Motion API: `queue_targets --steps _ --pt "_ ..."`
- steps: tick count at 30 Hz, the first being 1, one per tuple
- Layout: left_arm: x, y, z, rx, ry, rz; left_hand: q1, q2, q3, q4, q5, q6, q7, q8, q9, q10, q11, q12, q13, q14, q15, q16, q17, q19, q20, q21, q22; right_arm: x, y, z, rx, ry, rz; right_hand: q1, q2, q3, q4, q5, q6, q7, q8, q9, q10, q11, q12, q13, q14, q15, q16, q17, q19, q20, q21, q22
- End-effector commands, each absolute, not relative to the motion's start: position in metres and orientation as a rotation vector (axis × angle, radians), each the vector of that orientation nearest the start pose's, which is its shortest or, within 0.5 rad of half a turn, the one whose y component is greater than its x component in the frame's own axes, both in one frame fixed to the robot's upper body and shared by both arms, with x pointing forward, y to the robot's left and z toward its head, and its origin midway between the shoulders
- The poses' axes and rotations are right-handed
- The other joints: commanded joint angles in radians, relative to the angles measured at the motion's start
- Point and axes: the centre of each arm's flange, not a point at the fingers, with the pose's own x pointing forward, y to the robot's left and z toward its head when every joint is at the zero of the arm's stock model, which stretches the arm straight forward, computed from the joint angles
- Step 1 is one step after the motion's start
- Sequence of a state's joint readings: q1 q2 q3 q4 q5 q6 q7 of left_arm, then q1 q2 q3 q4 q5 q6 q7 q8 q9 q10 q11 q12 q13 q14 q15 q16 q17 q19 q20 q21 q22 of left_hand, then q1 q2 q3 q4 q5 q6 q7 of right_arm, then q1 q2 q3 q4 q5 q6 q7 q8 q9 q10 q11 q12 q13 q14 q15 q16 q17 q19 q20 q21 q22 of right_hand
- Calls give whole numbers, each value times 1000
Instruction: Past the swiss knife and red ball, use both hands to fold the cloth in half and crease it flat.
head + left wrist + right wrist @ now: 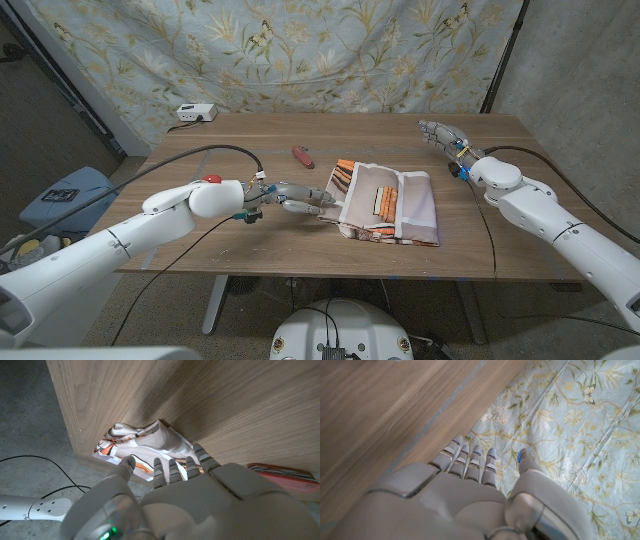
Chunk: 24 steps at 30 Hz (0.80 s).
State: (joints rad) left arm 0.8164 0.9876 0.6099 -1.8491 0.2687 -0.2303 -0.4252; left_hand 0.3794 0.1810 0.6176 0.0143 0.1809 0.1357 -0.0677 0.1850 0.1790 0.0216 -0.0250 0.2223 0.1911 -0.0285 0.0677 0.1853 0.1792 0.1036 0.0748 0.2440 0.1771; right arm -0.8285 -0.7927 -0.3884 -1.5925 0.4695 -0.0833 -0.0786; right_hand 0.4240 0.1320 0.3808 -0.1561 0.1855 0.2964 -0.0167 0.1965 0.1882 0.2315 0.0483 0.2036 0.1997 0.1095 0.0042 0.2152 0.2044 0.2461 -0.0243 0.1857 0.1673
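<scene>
A white cloth (388, 203) with orange stripes lies rumpled and partly folded on the wooden table (240, 140), right of centre. My left hand (295, 197) reaches along the table with its fingers stretched toward the cloth's left edge and holds nothing. In the left wrist view the fingertips (170, 465) overlap the edge of the bunched cloth (140, 447). The red swiss knife (302, 156) lies beyond that hand, and it also appears beside the hand as the knife (285, 474). A red ball (212, 180) peeks out behind my left forearm. My right hand (445, 135) hovers empty near the far right corner, fingers extended.
A white box (195, 113) sits at the table's back left edge. A blue bin (65, 200) stands on the floor to the left. A flowered curtain (580, 420) hangs behind the table. Black cables trail along both arms.
</scene>
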Motion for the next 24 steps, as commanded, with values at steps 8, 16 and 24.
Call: queue_targets --steps 8,16,24 --pt "550 192 -44 1543 -573 -774 -17 -4 6 14 -4 13 1 3 1 8 -8 -1 -1 5 -7 4 4 12 -12 0 3 597 -312 20 -631 -272 60 30 -21 4 -15 4 6 41 2 2 6 30 3 -1 5 17 -6 -5 -2 22 3 2" --pt "550 192 -46 1551 -561 -786 -21 -5 7 17 -4 16 2 3 1 8 -9 -2 -1 6 -8 3 3 7 -11 -3 3 589 -308 18 -675 -232 42 34 -30 0 -13 2 -18 52 -7 2 8 40 4 1 0 24 -8 -6 -16 32 0 3" --pt "549 189 -47 1566 -559 -791 -24 -6 9 19 -4 16 0 2 1 8 -8 -3 -2 6 -8 1 2 5 -9 -5 3 583 -303 19 -707 -200 41 34 -38 -5 -11 0 -28 65 -8 3 21 44 9 4 5 30 -7 -6 -21 44 0 3"
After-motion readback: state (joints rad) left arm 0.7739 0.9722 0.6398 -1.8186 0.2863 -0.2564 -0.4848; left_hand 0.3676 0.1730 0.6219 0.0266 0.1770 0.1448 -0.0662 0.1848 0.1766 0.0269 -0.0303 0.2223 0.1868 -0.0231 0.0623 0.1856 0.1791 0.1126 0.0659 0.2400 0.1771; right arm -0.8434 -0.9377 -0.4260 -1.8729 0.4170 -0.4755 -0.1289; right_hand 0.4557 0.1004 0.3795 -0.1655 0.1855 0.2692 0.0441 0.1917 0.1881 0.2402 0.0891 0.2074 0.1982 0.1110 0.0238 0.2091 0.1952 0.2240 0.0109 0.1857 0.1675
